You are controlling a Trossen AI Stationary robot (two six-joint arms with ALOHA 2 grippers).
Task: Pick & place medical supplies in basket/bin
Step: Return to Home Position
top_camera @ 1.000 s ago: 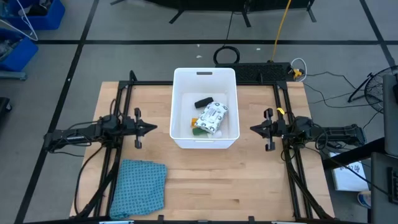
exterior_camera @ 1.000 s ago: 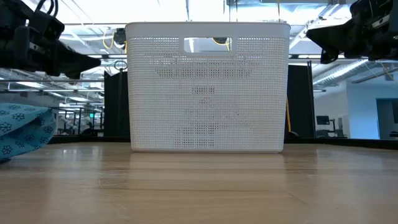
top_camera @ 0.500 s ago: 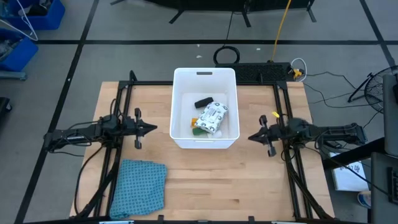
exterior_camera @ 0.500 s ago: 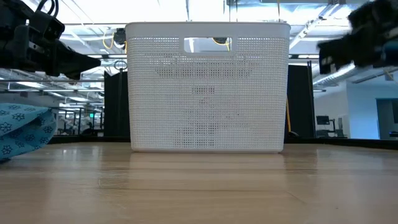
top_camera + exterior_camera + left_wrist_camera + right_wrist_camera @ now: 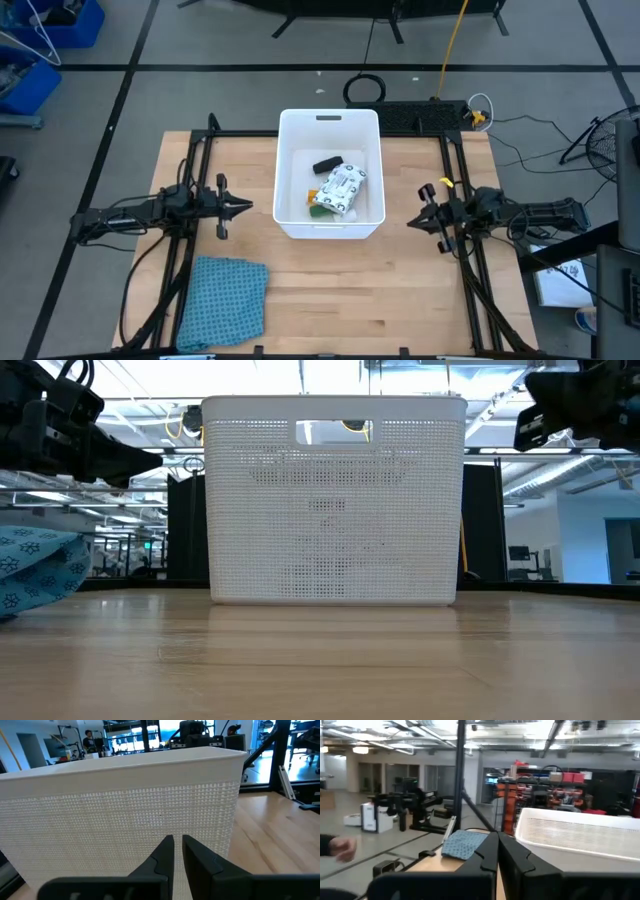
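The white rectangular perforated plastic tub (image 5: 330, 232) stands at the middle of the wooden desk (image 5: 400, 300) and holds the supplies: a black oblong piece (image 5: 327, 165) toward its far wall, a flat white packet with green-black print (image 5: 343, 187) at its centre, and a green oblong piece (image 5: 320, 211) with a small orange piece (image 5: 312, 196) by its near left corner. The left end effector (image 5: 240, 207) hovers just beside the tub's left wall, slightly open and empty. The right end effector (image 5: 415, 222) hangs off the tub's right wall, angled a little toward the near side, its fingers pressed together and empty. The placing looks done, with only the retreat to rest left. The likely trouble is a sweeping arm clipping a tub wall and shoving or tipping it, since both tips sit at rim height. The teal-blue patterned cloth (image 5: 222, 300), near-left of the tub, could snag under the left arm if it drops low
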